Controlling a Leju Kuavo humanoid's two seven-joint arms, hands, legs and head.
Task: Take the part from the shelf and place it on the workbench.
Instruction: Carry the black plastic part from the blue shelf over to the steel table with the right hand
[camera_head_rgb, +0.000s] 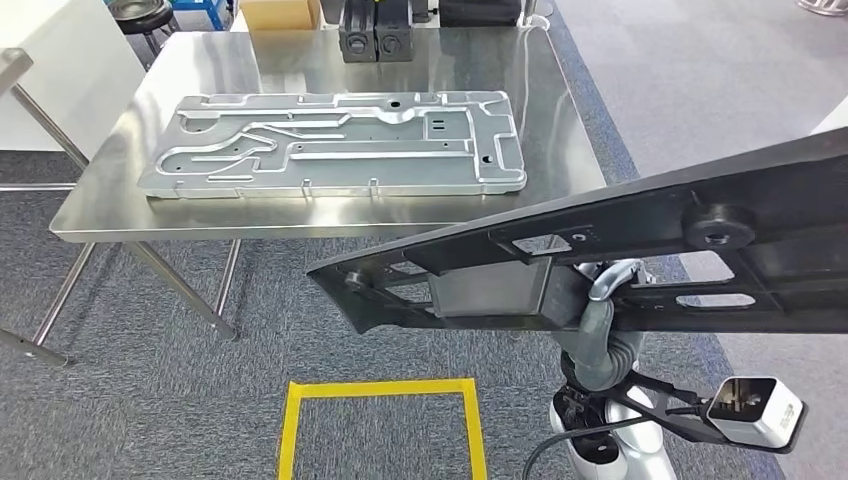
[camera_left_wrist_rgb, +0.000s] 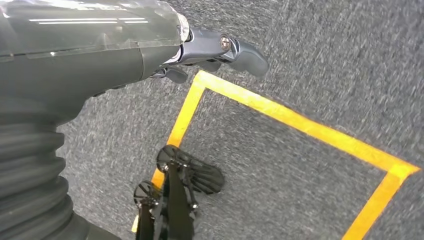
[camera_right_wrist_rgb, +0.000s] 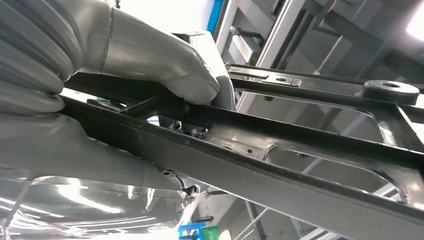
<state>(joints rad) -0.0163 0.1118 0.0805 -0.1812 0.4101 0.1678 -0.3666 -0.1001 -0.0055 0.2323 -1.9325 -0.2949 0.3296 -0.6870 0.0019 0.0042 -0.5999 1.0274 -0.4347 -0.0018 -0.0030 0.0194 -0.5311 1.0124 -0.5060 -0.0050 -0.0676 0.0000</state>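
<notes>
My right hand (camera_right_wrist_rgb: 165, 82) grips the black part (camera_head_rgb: 640, 255) — thumb clamped over its edge, fingers beneath — and carries it in the air short of the workbench (camera_head_rgb: 100, 205), nothing yet set down. My left hand (camera_left_wrist_rgb: 210, 50) hangs over the carpet, fingers loosely apart, holding nothing. A silver plate (camera_head_rgb: 335, 143) already lies on the bench. I judge the part should go down level, clear of that plate — edge first invites a slide.
</notes>
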